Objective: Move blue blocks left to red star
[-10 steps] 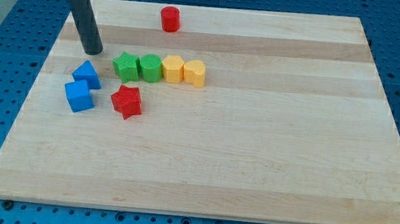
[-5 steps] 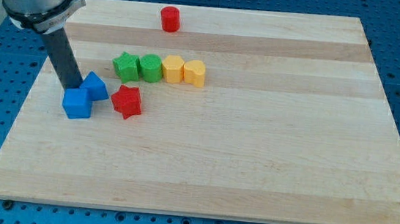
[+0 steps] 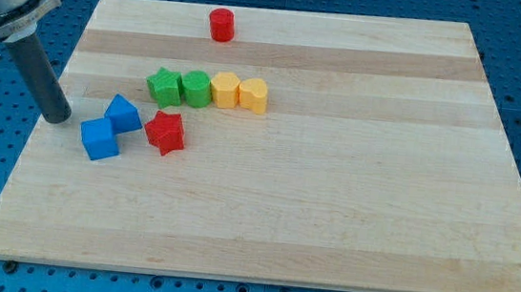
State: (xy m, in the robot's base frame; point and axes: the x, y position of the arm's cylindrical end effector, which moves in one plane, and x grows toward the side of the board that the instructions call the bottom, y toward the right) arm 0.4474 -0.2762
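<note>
A red star block (image 3: 165, 132) lies left of the board's middle. A blue block with a peaked top (image 3: 125, 114) sits just left of the star, close to touching it. A blue cube (image 3: 99, 138) sits below and left of that block, touching it. My tip (image 3: 55, 119) rests on the board left of both blue blocks, a short gap from them.
A row of two green blocks (image 3: 164, 87) (image 3: 194, 88) and two yellow blocks (image 3: 225, 89) (image 3: 254, 96) lies above the star. A red cylinder (image 3: 220, 24) stands near the board's top edge. The wooden board's left edge (image 3: 36, 134) runs close by my tip.
My tip came down from above the blue blocks, nudged the peaked blue block right toward the star, then drew back to the left. The blue cube shifted toward the board's bottom edge.
</note>
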